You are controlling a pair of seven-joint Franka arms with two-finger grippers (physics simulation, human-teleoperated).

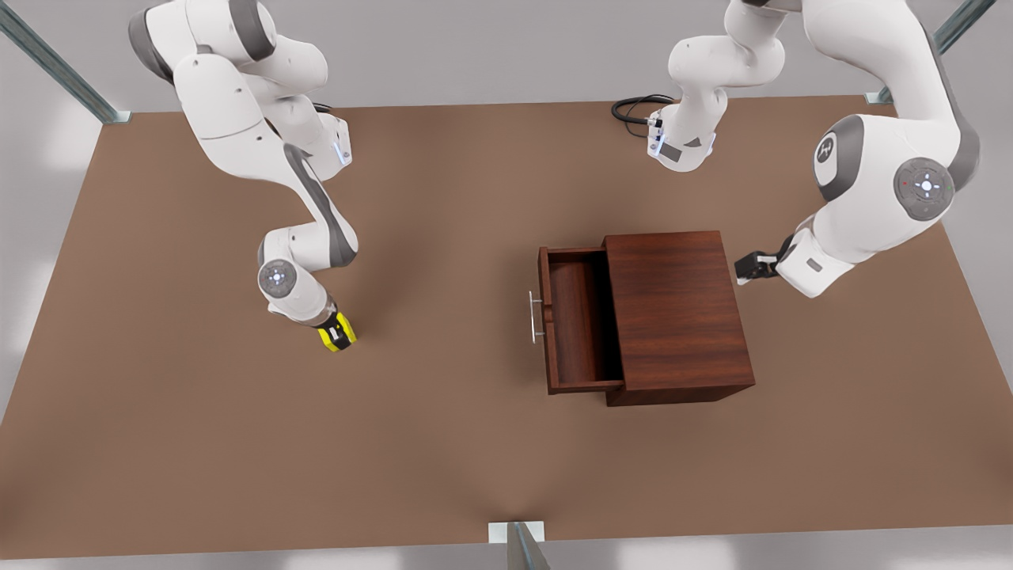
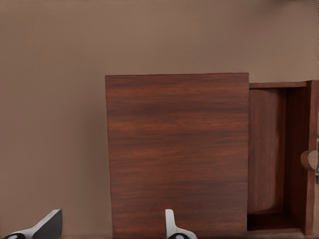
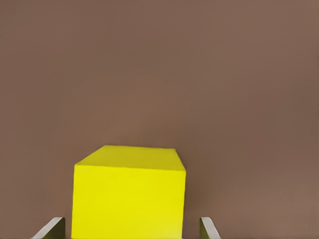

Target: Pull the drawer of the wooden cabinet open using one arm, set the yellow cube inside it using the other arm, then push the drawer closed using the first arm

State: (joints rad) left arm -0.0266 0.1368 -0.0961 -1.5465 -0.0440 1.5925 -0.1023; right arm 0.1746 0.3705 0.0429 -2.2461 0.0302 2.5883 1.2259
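The wooden cabinet (image 1: 677, 313) stands right of centre in the front view, its drawer (image 1: 578, 317) pulled out toward the front view's left, with nothing inside. A silver bar handle (image 1: 536, 317) sits on the drawer front. My left gripper (image 1: 748, 267) hovers open just behind the cabinet's back, apart from it; its wrist view looks over the cabinet (image 2: 177, 154) top to the drawer (image 2: 271, 154). My right gripper (image 1: 336, 331) is down at the yellow cube (image 1: 340, 334) on the table at the front view's left. It is open, its fingers (image 3: 52, 229) straddling the cube (image 3: 128, 196) with small gaps.
The brown table (image 1: 443, 443) stretches wide between cube and cabinet and toward the front edge. A black cable (image 1: 633, 107) loops at the back near the far arm's base. Metal frame posts stand at the table's corners and front middle.
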